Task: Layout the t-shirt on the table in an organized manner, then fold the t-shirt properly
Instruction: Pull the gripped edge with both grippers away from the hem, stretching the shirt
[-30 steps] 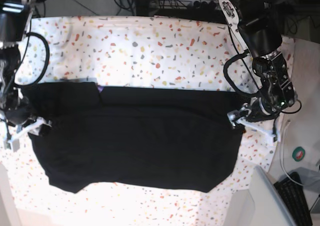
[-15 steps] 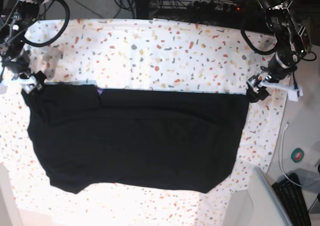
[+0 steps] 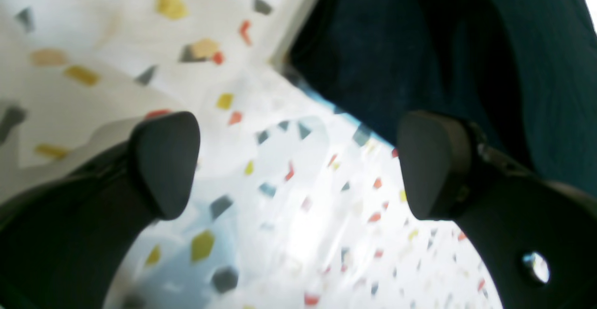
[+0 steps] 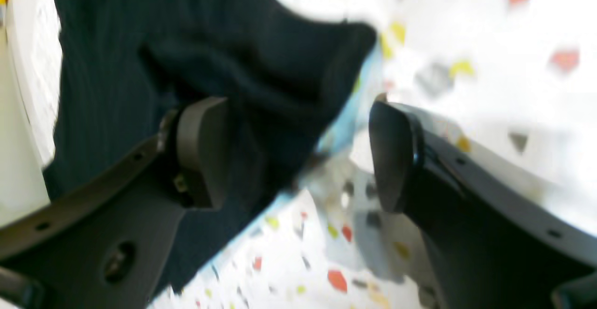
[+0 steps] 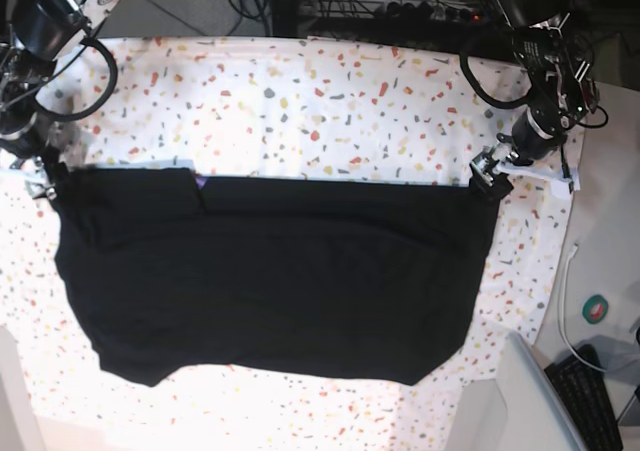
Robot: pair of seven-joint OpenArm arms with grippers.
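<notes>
In both wrist views, the t-shirt shows no print.

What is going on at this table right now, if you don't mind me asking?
A two-armed robot is laying out a black t-shirt on the speckled table. The shirt lies spread wide and mostly flat. Both claws are open at its top corners, the left claw over bare table, the right claw straddling the cloth edge. Folding hasn't begun.
</notes>
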